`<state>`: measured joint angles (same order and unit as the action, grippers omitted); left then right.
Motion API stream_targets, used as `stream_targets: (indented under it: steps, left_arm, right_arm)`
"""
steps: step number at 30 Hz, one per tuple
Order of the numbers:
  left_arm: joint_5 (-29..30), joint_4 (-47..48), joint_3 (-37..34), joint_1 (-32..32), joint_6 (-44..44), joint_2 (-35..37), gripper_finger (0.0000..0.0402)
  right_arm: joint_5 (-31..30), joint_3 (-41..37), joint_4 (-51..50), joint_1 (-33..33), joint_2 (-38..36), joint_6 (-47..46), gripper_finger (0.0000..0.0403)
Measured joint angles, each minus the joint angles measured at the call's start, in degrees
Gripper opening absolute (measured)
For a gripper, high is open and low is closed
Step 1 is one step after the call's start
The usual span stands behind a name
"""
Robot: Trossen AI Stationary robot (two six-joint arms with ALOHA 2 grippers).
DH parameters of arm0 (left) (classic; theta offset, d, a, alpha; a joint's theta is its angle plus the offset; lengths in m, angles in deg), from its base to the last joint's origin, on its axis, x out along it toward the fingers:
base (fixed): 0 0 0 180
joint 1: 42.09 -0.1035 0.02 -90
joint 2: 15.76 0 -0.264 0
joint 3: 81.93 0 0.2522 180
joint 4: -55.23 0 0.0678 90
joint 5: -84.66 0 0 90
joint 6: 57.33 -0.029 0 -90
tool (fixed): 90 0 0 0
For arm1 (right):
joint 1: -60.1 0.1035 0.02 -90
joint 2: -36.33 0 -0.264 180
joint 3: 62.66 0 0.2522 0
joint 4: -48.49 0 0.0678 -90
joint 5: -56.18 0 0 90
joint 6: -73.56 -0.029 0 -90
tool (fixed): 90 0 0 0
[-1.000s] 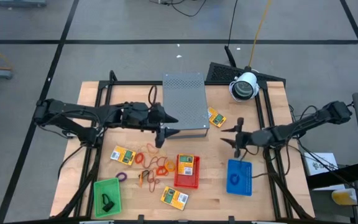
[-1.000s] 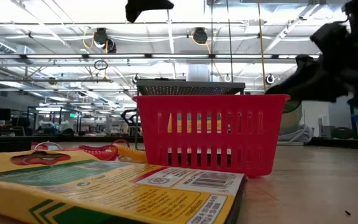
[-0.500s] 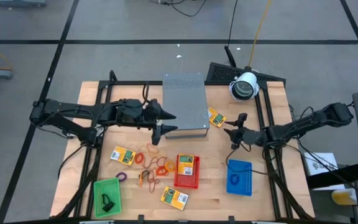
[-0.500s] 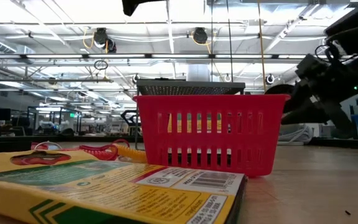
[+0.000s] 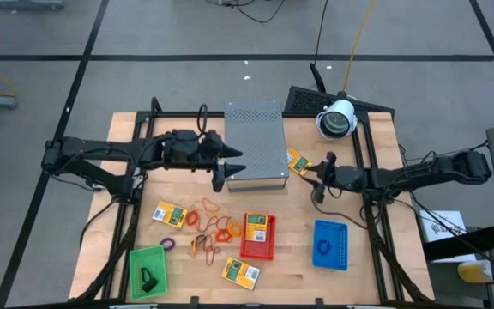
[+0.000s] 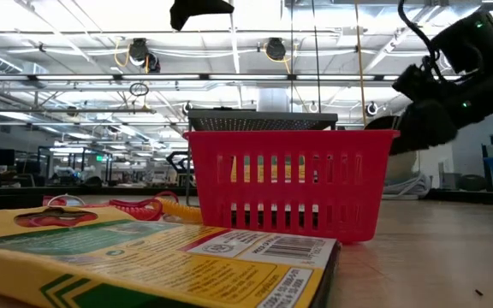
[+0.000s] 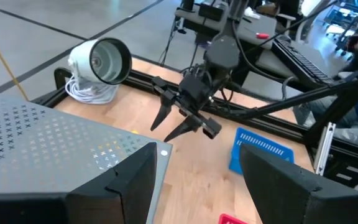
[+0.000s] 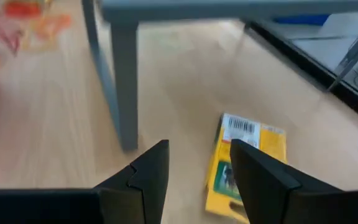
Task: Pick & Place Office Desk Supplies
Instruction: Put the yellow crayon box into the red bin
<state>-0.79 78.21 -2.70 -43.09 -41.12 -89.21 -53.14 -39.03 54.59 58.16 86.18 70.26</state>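
My right gripper [image 5: 320, 178] [image 8: 194, 168] stands open and low over the table, just right of a yellow-and-green packet [image 5: 298, 161] [image 8: 247, 162] that lies flat beside the grey perforated box [image 5: 256, 144]. My left gripper [image 5: 228, 169] [image 7: 197, 180] hangs open above the box's near-left corner, with nothing between its fingers. More packets lie at the left [image 5: 171, 215], near the front edge [image 5: 240, 271] and inside the red tray [image 5: 259, 226]. Orange and red rubber bands [image 5: 208, 225] and a purple one [image 5: 168, 244] lie loose on the wood.
The green tray [image 5: 148, 270] holds a dark clip, and the blue tray [image 5: 331, 245] holds a blue band. The red tray [image 6: 289, 184] stands mid-front. A white camera [image 5: 337, 120] sits at the far right. Black frame rails run along both sides of the table.
My right gripper has gone toward the table's far edge and a little left, from above the blue tray toward the packet by the box, and has rolled about its own axis. My left gripper has drifted slightly toward the far edge. Both stay open.
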Motion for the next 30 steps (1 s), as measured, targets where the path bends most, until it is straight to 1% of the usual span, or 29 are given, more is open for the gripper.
stream_targets:
  steps: [2,3,9,11,15,18,22,26,28,30]
  left_arm:
    - [0.0,0.0,0.0,-0.3,0.01,0.0,0.0239]
    - [0.0,0.02,0.0,-0.41,0.03,0.0,0.0239]
    - [0.0,0.01,0.0,-0.44,-0.11,0.0,0.0239]
    - [-0.04,0.0,0.0,-0.61,-0.81,0.0,0.0239]
    - [-1.2,0.0,0.0,-1.12,-2.79,0.0,0.0239]
    - [-1.99,0.0,0.0,-1.32,-4.47,0.0,0.0239]
    - [-2.05,0.5,0.0,-1.23,-5.05,0.0,0.0239]
    - [-2.11,3.49,0.0,-0.6,-5.42,0.0,0.0239]
    - [-2.13,4.54,0.0,-0.24,-5.39,0.0,0.0239]
    - [-2.16,5.02,0.0,0.14,-5.38,0.0,0.0239]
  right_arm:
    - [0.02,0.01,0.7,-0.79,-0.39,-3.64,0.016]
    - [0.0,0.02,0.85,-1.23,-0.57,-6.91,0.016]
    - [0.02,0.0,1.0,-3.0,-1.36,-32.4,0.016]
    - [0.02,0.02,1.0,-3.28,-1.37,-39.86,0.016]
    - [0.09,0.0,0.47,-3.36,-1.36,-57.85,0.016]
    - [1.63,0.02,-0.16,-3.36,-1.36,-70.22,0.016]
    - [3.02,0.02,-3.4,-3.34,-1.36,-78.7,0.016]
    - [1.45,0.02,-12.7,-3.35,-1.34,-86.59,0.016]
    - [0.86,0.0,-16.02,-3.93,-1.34,-88.85,0.016]
    - [1.04,0.0,-16.73,-5.21,-1.34,-88.94,0.016]
